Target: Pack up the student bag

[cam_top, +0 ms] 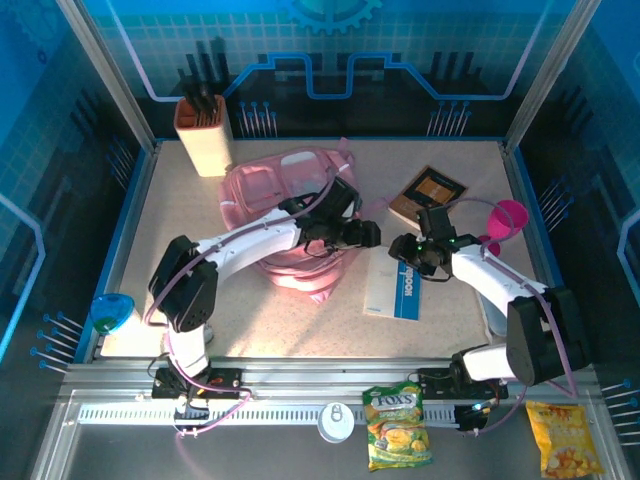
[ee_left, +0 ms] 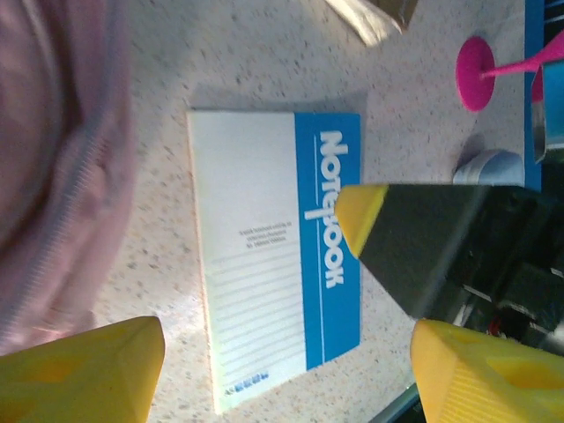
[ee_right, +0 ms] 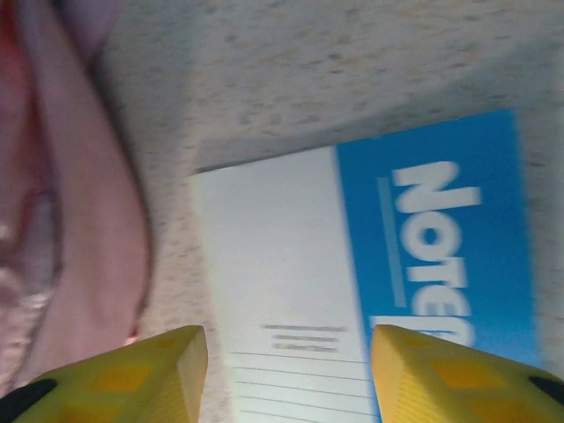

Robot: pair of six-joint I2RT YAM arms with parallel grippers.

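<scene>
**A:** From above, where is the student bag?

**B:** The student bag (cam_top: 290, 215) lies slumped on the table (cam_top: 200, 290), left of centre, with the left arm laid across it. The left gripper (cam_top: 367, 234) and right gripper (cam_top: 405, 250) hang nose to nose just past the bag's right edge, over the top end of the notebook (cam_top: 395, 290). I judge both are there for the notebook, since it is the loose thing nearest the bag.

**A:** What else is around?

**B:** A brown book (cam_top: 428, 193) and a pink goblet (cam_top: 505, 220) sit farther right, well apart from the bag. This view gives the layout, but the jaws are too small to read.

**A:** And the left wrist camera?

**B:** It settles the left hand. Its yellow fingers (ee_left: 88, 370) stand wide at the lower corners with nothing between them, and the notebook (ee_left: 256, 256) lies flat below. The right gripper's dark, yellow-tipped finger reaches in from the right over the blue title band. The bag's zip (ee_left: 75, 185) runs down the left, near the notebook and apparently not touching it.

**A:** The right wrist?

**B:** It is closer and blurrier. The right hand's fingers (ee_right: 132, 379) are parted and hold nothing. They are spread over the white part of the cover, which suits a descent onto the notebook. I cannot tell whether they touch the cover. Pink bag fabric (ee_right: 79, 220) bulges along the left, and from here it looks very close to the notebook's corner.
</scene>
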